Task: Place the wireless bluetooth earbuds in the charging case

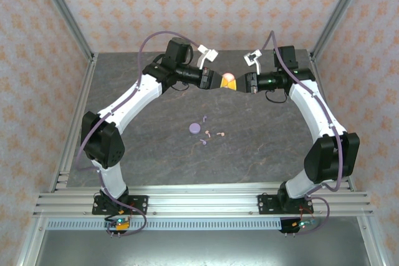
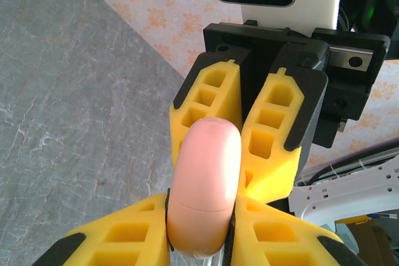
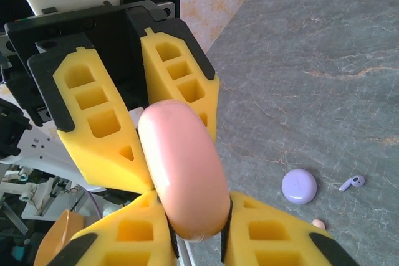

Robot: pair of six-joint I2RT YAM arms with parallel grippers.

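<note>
A pale pink charging case [image 1: 228, 79] hangs in the air over the far middle of the table, its lid closed along a thin seam. My left gripper [image 1: 219, 82] is shut on one end of the case [image 2: 206, 185], and my right gripper [image 1: 240, 83] is shut on the other end [image 3: 184, 172]. The two grippers face each other tip to tip, left gripper [image 2: 199, 241] and right gripper [image 3: 196, 241]. On the table below lie two pink earbuds [image 1: 211, 133] [image 1: 221, 133] and two lavender earbuds [image 1: 204, 118] [image 1: 202, 143]. The right wrist view shows one lavender earbud [image 3: 353, 182] and one pink earbud [image 3: 318, 223].
A closed round lavender case [image 1: 194, 129] [image 3: 299, 186] rests on the grey table among the earbuds. Metal frame posts [image 1: 81, 35] and patterned walls bound the table on the left, back and right.
</note>
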